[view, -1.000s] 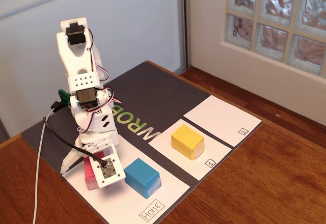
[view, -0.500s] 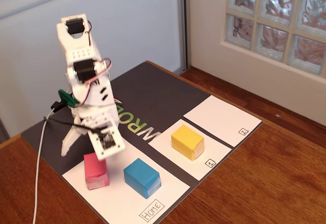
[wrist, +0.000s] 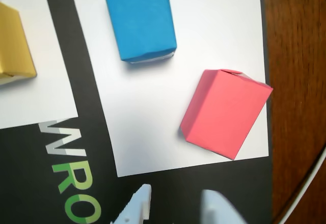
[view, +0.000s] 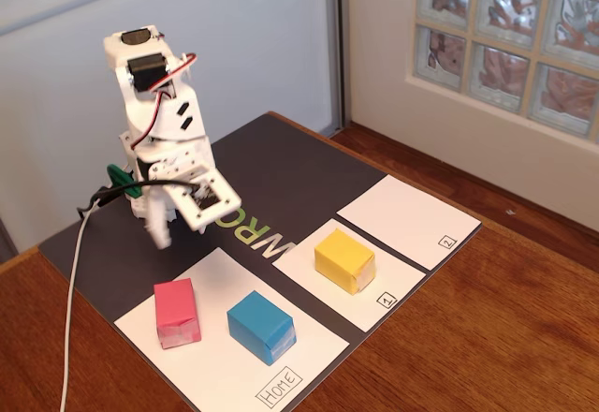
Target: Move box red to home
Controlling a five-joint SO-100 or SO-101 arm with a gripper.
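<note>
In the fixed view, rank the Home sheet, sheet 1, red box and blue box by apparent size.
1. Home sheet, largest.
2. Sheet 1.
3. Blue box.
4. Red box.

A brown wooden table [view: 487, 318] carries a dark mat [view: 281, 173], which lies flat on it.
</note>
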